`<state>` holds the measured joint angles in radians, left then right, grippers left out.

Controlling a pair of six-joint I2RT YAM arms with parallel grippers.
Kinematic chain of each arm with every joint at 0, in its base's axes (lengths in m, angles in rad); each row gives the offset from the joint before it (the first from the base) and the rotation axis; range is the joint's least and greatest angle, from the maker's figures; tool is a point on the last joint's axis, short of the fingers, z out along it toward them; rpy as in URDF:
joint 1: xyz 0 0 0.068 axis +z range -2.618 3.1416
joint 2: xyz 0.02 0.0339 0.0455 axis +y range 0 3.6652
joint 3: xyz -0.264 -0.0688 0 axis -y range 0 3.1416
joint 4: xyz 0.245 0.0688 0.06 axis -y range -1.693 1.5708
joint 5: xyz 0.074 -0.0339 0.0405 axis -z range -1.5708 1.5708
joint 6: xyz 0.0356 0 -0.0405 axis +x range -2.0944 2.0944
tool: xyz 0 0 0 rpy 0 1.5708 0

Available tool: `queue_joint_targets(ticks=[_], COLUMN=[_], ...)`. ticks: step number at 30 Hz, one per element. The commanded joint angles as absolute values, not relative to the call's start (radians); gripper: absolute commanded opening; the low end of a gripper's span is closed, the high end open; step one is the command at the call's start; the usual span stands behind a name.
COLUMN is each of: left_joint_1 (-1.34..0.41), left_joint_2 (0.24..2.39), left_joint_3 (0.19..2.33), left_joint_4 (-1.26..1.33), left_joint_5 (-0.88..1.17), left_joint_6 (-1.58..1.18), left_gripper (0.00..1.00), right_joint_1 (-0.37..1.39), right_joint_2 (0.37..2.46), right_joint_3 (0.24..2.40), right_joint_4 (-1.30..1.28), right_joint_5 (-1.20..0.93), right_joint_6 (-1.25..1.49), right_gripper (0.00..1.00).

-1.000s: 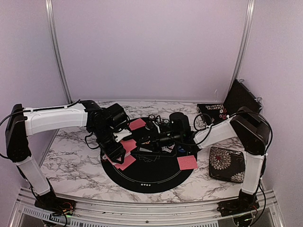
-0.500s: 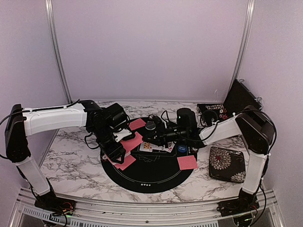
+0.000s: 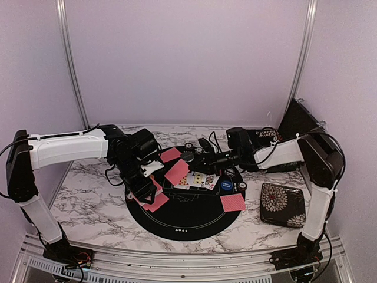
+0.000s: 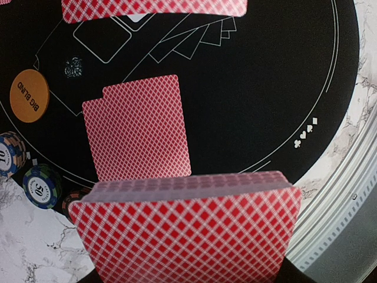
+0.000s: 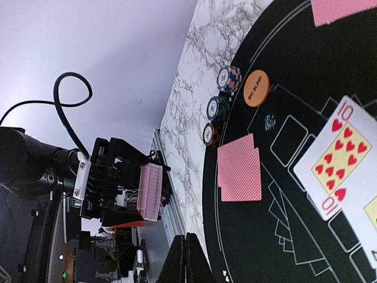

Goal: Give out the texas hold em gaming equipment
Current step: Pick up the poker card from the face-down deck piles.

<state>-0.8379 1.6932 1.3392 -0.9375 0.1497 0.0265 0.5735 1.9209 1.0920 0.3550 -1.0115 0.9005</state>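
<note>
Dealing cards, mid-deal.
Your left gripper (image 5: 145,193) clamps the deck (image 4: 188,236); right gripper (image 5: 186,259) fingers together, pinching one card. Next: lay it on the mat.

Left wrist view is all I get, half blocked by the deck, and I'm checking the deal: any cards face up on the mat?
Observer: Yes, face-up cards lie at the centre of the mat, a ten of hearts among them.
Operator: And the right gripper?
Observer: The right gripper is shut on a single card, above the mat's far side.
Operator: Anything dealt on the right?
Observer: A face-down card lies near right, next to a blue button.
</note>
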Motion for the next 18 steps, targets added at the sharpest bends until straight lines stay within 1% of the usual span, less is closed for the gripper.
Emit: queue_joint_targets(ticks=[1, 8, 18], left_joint_1=[-0.835, -0.835, -0.835], left_joint_2=[1.655, 1.653, 1.653], left_joint_3=[1.337, 1.337, 1.332], left_joint_4=[-0.926, -0.927, -0.925], left_joint_5=[0.161, 0.158, 0.161], left_joint_6=[0.029, 0.031, 0.028], left_gripper=[0.55, 0.55, 0.55], right_joint_1=[0.560, 0.558, 0.558], right_joint_2=[1.984, 2.116, 2.274], right_joint_3=[1.232, 1.425, 1.610], right_joint_4=[0.141, -0.101, -0.285], right_joint_5=[-1.043, -1.045, -1.030], right_joint_6=[0.688, 0.494, 0.373], right_gripper=[0.00, 0.00, 0.00])
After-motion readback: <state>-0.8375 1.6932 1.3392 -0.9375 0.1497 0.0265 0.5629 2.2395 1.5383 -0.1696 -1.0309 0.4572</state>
